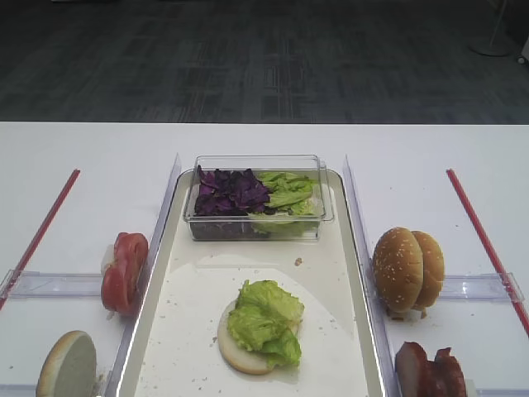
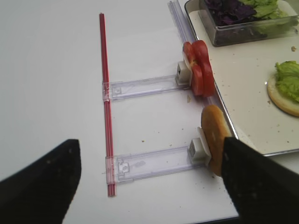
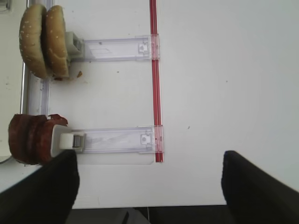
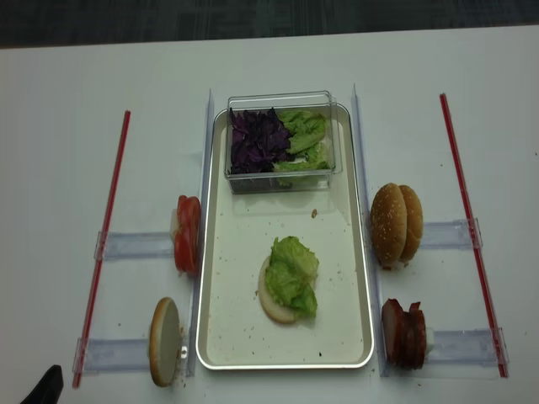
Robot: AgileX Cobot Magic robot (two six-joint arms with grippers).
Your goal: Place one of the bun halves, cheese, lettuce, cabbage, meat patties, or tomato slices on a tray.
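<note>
Nearest the viewer, a bun half [image 4: 275,296] lies cut face up on the tray [image 4: 240,337], with a lettuce leaf [image 4: 294,273] resting on top of it and hanging over its right side. Crumbs are scattered over the bare tray floor around it.

Left of the tray, on the white worktop [image 4: 50,210], a second bun half [image 4: 165,341] stands on edge against a clear plastic holder [image 4: 109,353]. Just beyond it, the tomato slices [image 4: 187,233] stand on edge against another holder.

Right of the tray, the meat patties [image 4: 403,333] stand on edge in the near holder. Beyond them, two sesame-seeded bun halves [image 4: 397,224] stand on edge, pressed together.

At the far end of the tray sits a clear plastic box [image 4: 282,141] holding purple cabbage [image 4: 257,141] on its left side and green lettuce on its right.

A red strip [image 4: 105,236] runs along the worktop outside the left holders, and a matching one runs outside the right holders.

The right pincer [image 3: 147,186] hovers above the worktop near the patties, released, its dark fingers [image 3: 44,189] set wide apart and gripping nothing. The left pincer [image 2: 149,182] hangs over the worktop beside the standing bun half, likewise spread wide and empty.
</note>
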